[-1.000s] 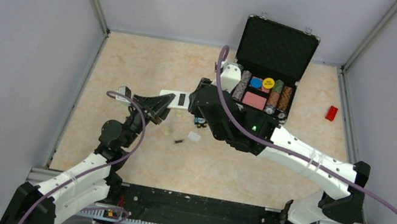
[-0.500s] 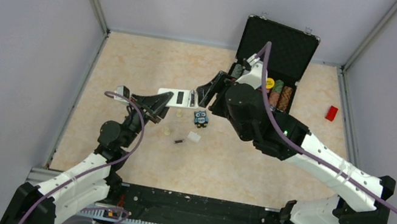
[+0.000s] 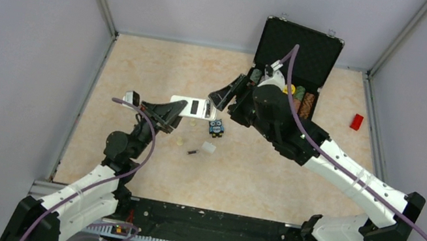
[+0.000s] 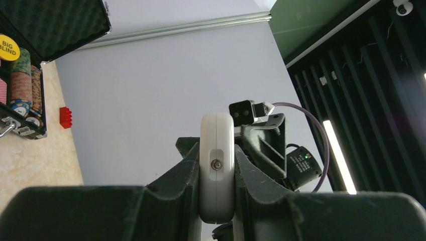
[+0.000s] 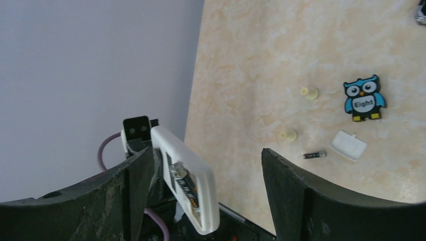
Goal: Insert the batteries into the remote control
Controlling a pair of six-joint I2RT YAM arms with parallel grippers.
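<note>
My left gripper (image 3: 169, 115) clamps the raised remote control (image 3: 194, 106), seated battery (image 5: 184, 184) inside; my right gripper (image 3: 223, 96), spread and empty, hangs beyond the loose battery (image 5: 311, 155) lying crosswise on the table (image 3: 141, 61)

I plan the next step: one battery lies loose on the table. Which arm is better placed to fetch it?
Right. The right gripper is open and empty, free for the loose battery; the left gripper is shut on the remote, whose bay holds the other battery.
</note>
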